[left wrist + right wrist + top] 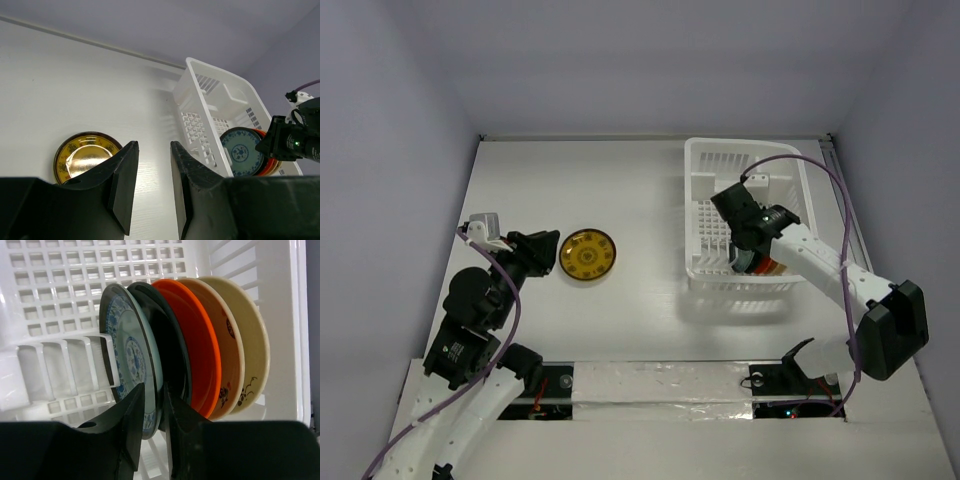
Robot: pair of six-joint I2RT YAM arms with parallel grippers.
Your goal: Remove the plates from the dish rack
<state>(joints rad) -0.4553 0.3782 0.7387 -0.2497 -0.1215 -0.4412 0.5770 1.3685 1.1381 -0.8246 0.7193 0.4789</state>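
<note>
The white dish rack [700, 170] stands at the back right. Several plates stand on edge at its near end [767, 266]. In the right wrist view they are a white plate with blue pattern [127, 355], a dark plate [172, 340], an orange-red plate [200, 345] and beige plates [252, 340]. My right gripper [155, 387] reaches into the rack [60, 280], and its jaws pinch the rim of the blue-patterned plate. A yellow plate [588, 256] lies flat on the table. My left gripper [545, 255] is open and empty just left of it.
The rack's tall slotted walls [200, 85] surround the plates and my right gripper [745, 255]. The left wrist view shows the yellow plate [82, 160] beside my left gripper [154, 144] and the blue-patterned plate [241, 152] in the rack. Purple cables trail from both arms.
</note>
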